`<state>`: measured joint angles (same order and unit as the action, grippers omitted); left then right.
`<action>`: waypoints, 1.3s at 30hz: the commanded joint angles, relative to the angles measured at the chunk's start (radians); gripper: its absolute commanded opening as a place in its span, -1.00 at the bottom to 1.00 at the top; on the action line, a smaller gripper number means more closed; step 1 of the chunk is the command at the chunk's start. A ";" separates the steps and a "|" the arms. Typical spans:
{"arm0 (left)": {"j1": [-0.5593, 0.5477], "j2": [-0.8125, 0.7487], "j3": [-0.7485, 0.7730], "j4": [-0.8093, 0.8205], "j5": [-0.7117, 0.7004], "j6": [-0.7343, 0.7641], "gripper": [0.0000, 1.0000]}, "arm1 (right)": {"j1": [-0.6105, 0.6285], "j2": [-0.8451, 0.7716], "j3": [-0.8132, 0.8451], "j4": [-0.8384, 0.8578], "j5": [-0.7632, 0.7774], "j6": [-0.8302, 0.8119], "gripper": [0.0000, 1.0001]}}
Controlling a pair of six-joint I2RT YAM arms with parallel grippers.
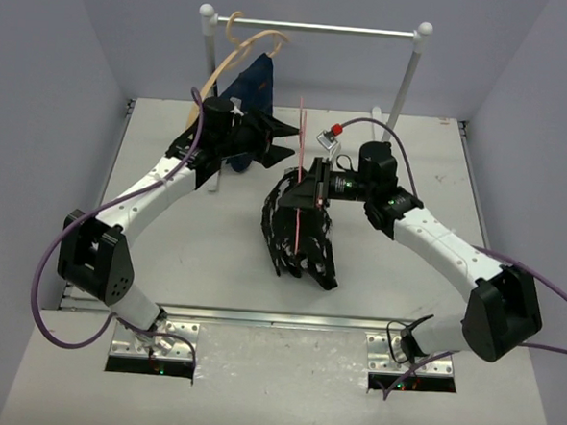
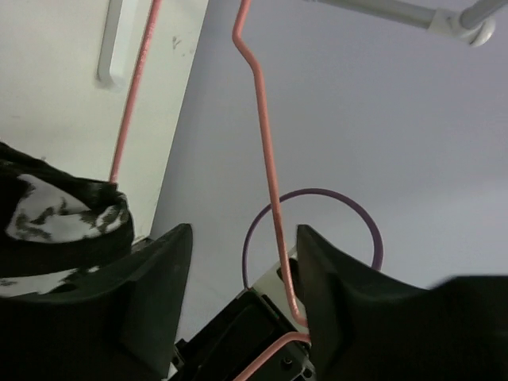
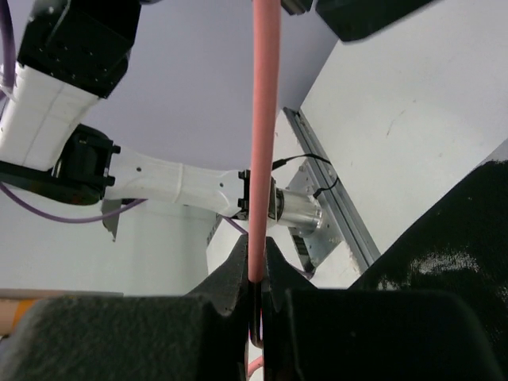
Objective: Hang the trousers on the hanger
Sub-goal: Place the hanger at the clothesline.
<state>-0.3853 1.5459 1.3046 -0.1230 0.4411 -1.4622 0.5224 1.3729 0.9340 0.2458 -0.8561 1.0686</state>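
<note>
- Two arms reach in from the near edge of the bench (image 1: 185, 255) and meet near its middle, on either side of the hanger (image 1: 301, 127).
- Left arm: it rises from its base, bends at the elbow and stretches toward the back. Its wrist is turned so the left claw (image 1: 286, 143) points sideways at the pink wire.
- From the left wrist, the left claw (image 2: 244, 234) stands wide. The hanger (image 2: 266, 143) wire passes between its fingers, close to the right-hand one, and is not pinched.
- Right arm: it sweeps in from the right, forearm low and angled across the bench, with the right claw (image 1: 309, 190) pointing left.
- From the right wrist, the right claw (image 3: 258, 266) is clamped tight on the hanger (image 3: 266, 119), whose wire rises straight out from between the fingers.
- Trousers (image 1: 301, 247): they are bunched around the lower part of the hanger under the right claw, with the crumpled fabric hanging above the bench. They show at the left edge of the left wrist view (image 2: 55, 222) and at the lower right of the right wrist view (image 3: 452, 262).
</note>
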 commanded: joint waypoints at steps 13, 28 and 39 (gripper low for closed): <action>0.165 -0.068 -0.021 0.160 0.260 0.174 0.27 | -0.170 0.141 0.518 -0.352 -0.081 -0.182 -1.00; 0.160 -0.532 -0.373 -0.046 0.309 0.675 0.50 | -0.267 0.430 0.905 -0.425 -0.170 -0.152 -1.00; 0.148 -0.747 -0.496 -0.327 0.228 1.013 0.73 | -0.377 0.685 1.215 -0.454 -0.263 -0.039 -1.00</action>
<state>-0.2314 0.8425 0.8337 -0.3475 0.7084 -0.6034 0.1826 2.0263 2.0254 -0.2917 -1.0320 0.9759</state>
